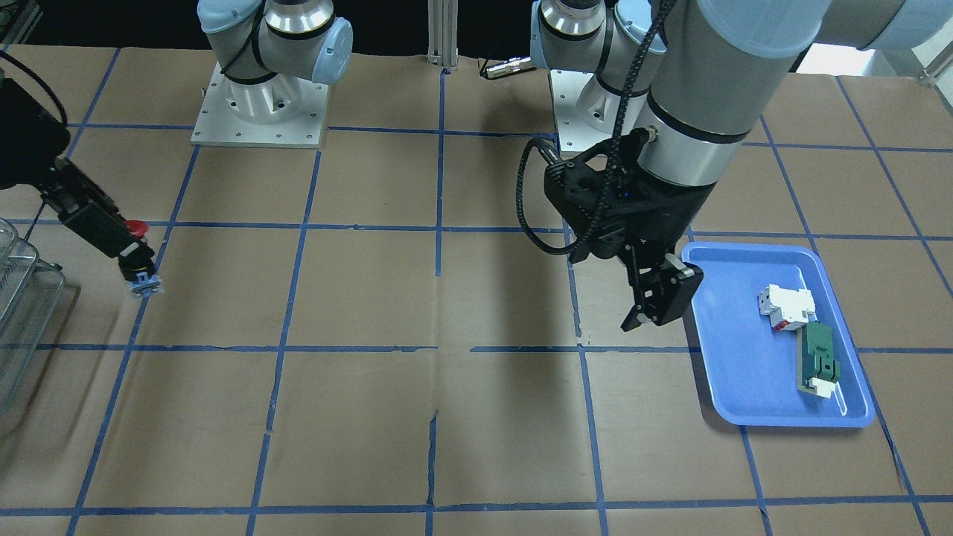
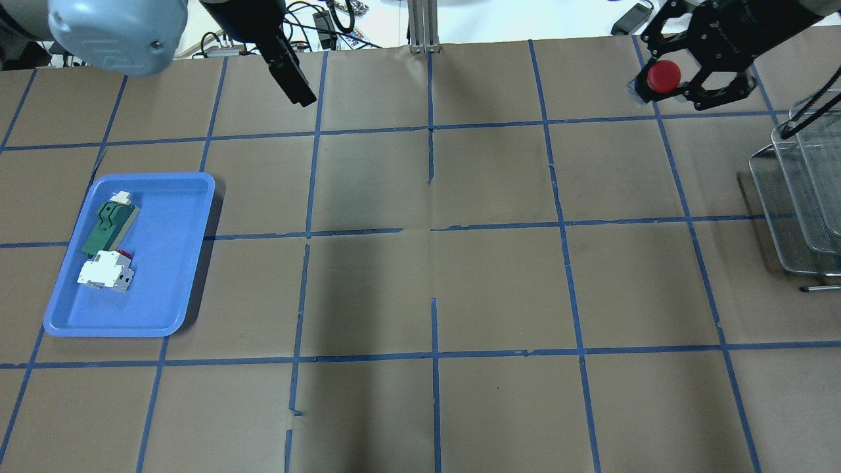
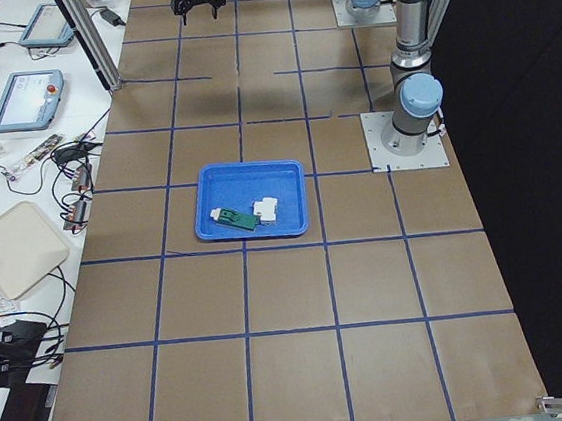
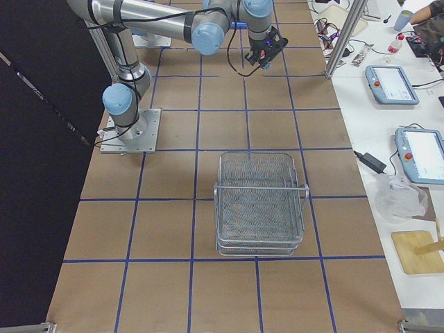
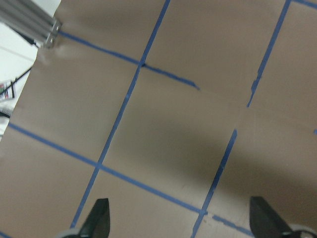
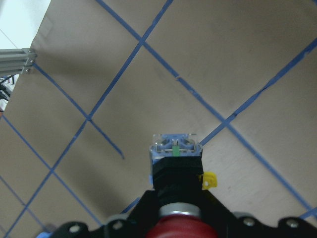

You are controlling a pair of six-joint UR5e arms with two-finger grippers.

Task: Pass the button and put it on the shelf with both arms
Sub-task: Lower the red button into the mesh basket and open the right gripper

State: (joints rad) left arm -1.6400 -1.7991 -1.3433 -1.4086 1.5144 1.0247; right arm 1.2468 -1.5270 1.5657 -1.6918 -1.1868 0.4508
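Observation:
My right gripper [image 2: 680,77] is shut on the button [image 2: 663,76] and holds it above the table, a little to the left of the shelf [image 2: 792,197] in the overhead view. The button's red cap [image 1: 135,227] points back at the gripper, and its bluish clear rear block [image 6: 175,148] points away from it. In the front-facing view the right gripper [image 1: 138,260] hangs just right of the shelf's rim [image 1: 22,294]. My left gripper [image 1: 655,309] is open and empty, beside the blue tray's right side. Its fingertips [image 5: 96,218] stand wide apart over bare paper.
The blue plastic tray [image 1: 744,387] holds a white-and-red block [image 1: 785,307] and a green flat part [image 1: 819,361]. The table is covered in brown paper with a grid of blue tape lines. Both arm bases [image 1: 260,104] stand at the robot's edge.

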